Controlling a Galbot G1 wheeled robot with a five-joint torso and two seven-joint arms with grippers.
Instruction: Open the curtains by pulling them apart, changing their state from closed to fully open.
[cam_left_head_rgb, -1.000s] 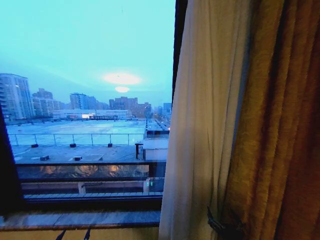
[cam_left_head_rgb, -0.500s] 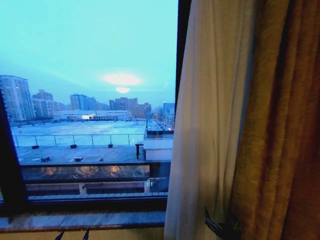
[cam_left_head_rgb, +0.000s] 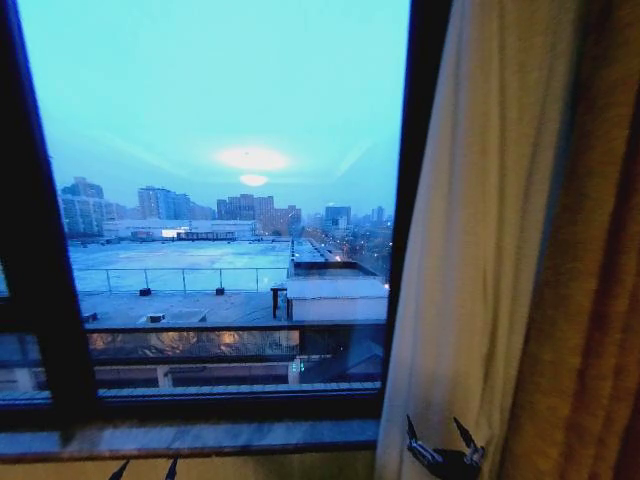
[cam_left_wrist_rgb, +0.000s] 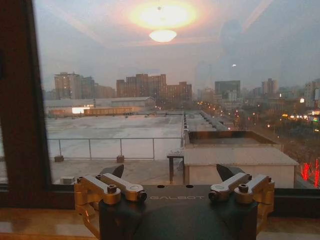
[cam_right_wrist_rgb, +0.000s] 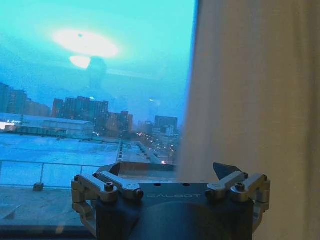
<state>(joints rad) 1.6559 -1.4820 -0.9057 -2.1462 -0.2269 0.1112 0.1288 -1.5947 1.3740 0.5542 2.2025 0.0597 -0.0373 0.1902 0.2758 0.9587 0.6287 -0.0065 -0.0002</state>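
The sheer white curtain (cam_left_head_rgb: 470, 250) hangs gathered at the right of the window, its edge just past the dark window post (cam_left_head_rgb: 420, 150). In the right wrist view the curtain (cam_right_wrist_rgb: 250, 100) hangs close beyond the fingers. My right gripper (cam_left_head_rgb: 437, 432) is low against the curtain's folds and stands open, with nothing held between its fingers (cam_right_wrist_rgb: 170, 170). My left gripper (cam_left_head_rgb: 146, 468) sits low by the sill, open and facing the bare glass (cam_left_wrist_rgb: 170, 172).
A heavy golden-brown drape (cam_left_head_rgb: 590, 300) hangs right of the sheer panel. A stone window sill (cam_left_head_rgb: 200, 437) runs below the glass. A second dark frame post (cam_left_head_rgb: 40, 250) stands at the left. Rooftops and city buildings lie outside.
The whole picture has shifted, so the camera moved. My right gripper's fingers, partly lost in the dark at the curtain before, now stand out clearly.
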